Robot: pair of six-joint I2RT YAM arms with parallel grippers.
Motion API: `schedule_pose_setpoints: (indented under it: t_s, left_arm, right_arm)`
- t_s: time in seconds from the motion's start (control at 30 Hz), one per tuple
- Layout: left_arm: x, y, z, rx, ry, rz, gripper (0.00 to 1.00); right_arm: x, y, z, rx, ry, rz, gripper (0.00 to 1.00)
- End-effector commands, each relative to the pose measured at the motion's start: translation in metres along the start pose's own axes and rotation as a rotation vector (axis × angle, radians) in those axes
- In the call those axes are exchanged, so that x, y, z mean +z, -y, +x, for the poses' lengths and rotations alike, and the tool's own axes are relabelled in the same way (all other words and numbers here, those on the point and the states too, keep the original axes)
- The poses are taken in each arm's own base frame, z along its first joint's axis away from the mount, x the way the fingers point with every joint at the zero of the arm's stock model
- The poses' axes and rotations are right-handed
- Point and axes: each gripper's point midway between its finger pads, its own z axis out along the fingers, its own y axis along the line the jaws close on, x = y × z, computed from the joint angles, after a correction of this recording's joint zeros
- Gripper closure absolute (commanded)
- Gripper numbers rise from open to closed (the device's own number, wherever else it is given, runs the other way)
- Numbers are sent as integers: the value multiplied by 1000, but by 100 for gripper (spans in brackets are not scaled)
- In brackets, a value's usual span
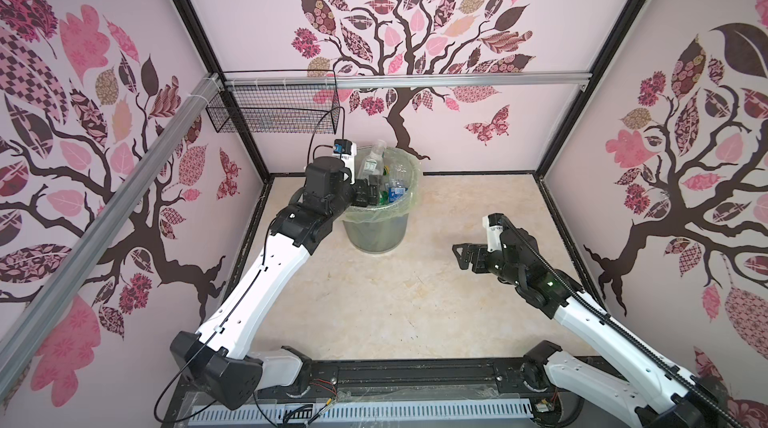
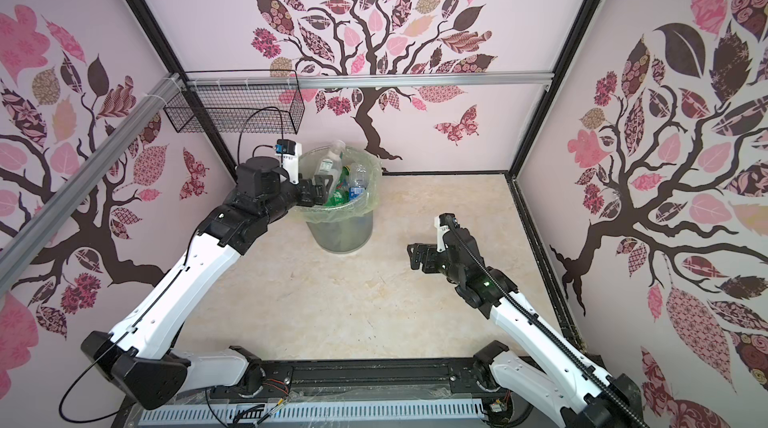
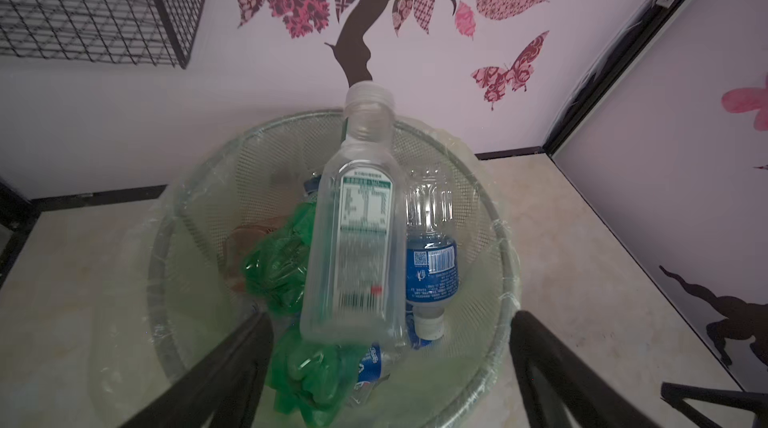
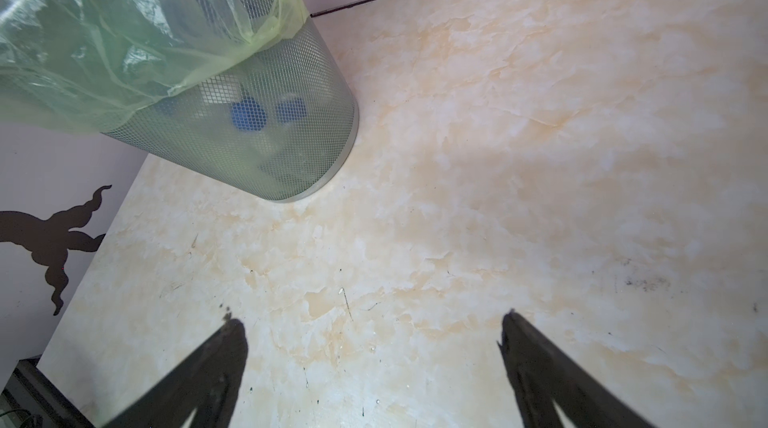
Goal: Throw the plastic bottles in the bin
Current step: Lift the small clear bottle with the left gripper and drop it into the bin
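Left jaws stand wide apart over the mouth of the bin (image 3: 494,230), and nothing is clamped in them. In the left wrist view the clear white-labelled bottle (image 3: 353,239) sits between the two black fingers without touching either. Right jaws are apart too, empty, hovering over bare bench (image 4: 498,156) on the right, well apart from the bin.

I read this as the drop itself. The bottle is free of the grip, its label smeared as if moving, its base down among the others and its neck above the rim. In both top views it stands tilted at the bin's left side (image 1: 368,164), just beside the jaws.

The bin (image 1: 374,230) stands at the far end of the bench (image 1: 415,301), left of centre, below the wire basket (image 1: 274,114) on the wall. It is a round grey-green mesh-sided wastebasket with a pale green liner (image 4: 124,31) folded over its rim. Inside I see crumpled green bottles (image 3: 278,268) and a blue-labelled bottle (image 3: 432,268) upside down, piled high.

I see no bottle left on the bench, so I judge the job is nearly done. My next move should lift the left arm straight back from the rim without catching the liner. I would then check that the tall bottle settles inside.
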Motion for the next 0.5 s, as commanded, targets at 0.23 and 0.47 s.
schedule_pose_setpoints:
  t_s: [0.23, 0.47]
  left_arm:
    - [-88, -27, 9, 35, 115, -92, 2]
    - [-91, -102, 41, -75, 110, -345, 2]
  right_arm:
    - [2, 7, -5, -52, 9, 43, 2]
    - [15, 2, -36, -114, 56, 78, 1]
